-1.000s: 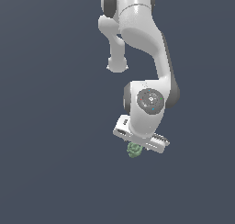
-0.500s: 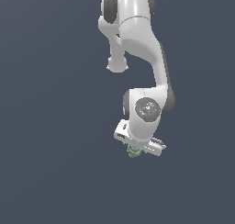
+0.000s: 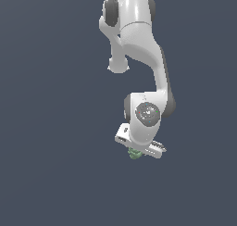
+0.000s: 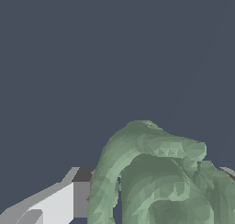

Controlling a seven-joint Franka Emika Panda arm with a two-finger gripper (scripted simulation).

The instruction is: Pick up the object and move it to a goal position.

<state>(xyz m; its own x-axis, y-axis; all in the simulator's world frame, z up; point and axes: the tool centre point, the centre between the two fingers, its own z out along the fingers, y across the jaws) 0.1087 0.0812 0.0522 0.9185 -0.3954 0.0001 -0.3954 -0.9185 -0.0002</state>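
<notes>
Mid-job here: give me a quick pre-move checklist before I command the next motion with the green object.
1. Object located: ok. The green object sits directly under the gripper in the exterior view.
2. Object between the fingers: ok, apparently. In the wrist view it fills the space beside one white finger.
3. Firm grasp: cannot tell. Neither view shows pad contact or how far the jaws are closed.
4. Object lifted off the surface: cannot tell. The plain dark background gives no height cue.
5. Path around the arm: ok. No other things show in either view.
6. Goal position: cannot tell. No marker appears in either view.
</notes>
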